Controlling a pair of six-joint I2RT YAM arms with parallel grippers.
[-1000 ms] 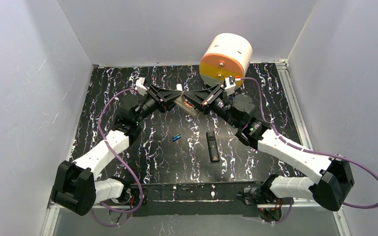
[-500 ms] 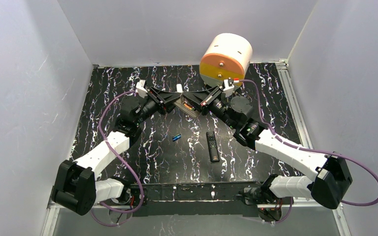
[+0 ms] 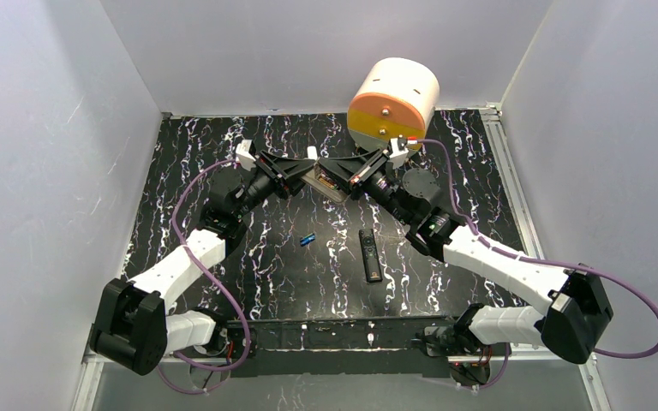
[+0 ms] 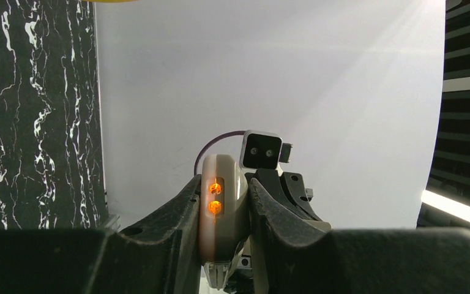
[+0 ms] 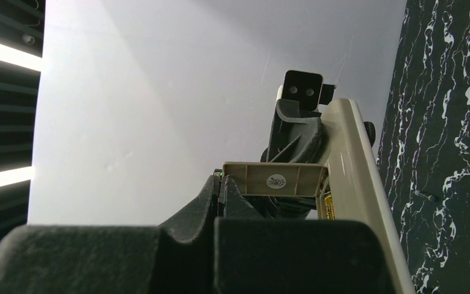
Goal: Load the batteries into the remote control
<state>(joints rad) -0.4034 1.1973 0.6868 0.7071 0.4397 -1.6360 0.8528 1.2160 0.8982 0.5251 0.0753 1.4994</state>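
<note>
In the top view, low in the middle of the counter (image 3: 257, 282), lies the black remote (image 3: 370, 254), and just to its left the blue battery (image 3: 308, 239). The battery lies free, apart from both arms. Its long axis is slanted from lower left to upper right. In the frame it is below the two claws, almost straight under the place where they meet and a little to the left.

Higher in the frame, the left claw (image 3: 298, 175) is grasping the remote (image 3: 326, 182). In the left wrist view its fingers (image 4: 180, 214) press on both sides of the white body, which stands on edge. The right claw (image 3: 349, 177) is clenched. In the right wrist view its tips come to the edge of a tan lid (image 5: 275, 179) that stands out from the remote's back. Whether it pinches the lid, I cannot tell. Beside the lid a gold end (image 5: 328, 205) shows, so I judge that one battery already sits inside.

As the left claw is busy, the blue battery is work for the right claw. It has to go down and toward the lower left of the frame, and turn so that the jaws cross the slanted axis.

At the far wall stands a white and orange drum (image 3: 392, 103).
</note>
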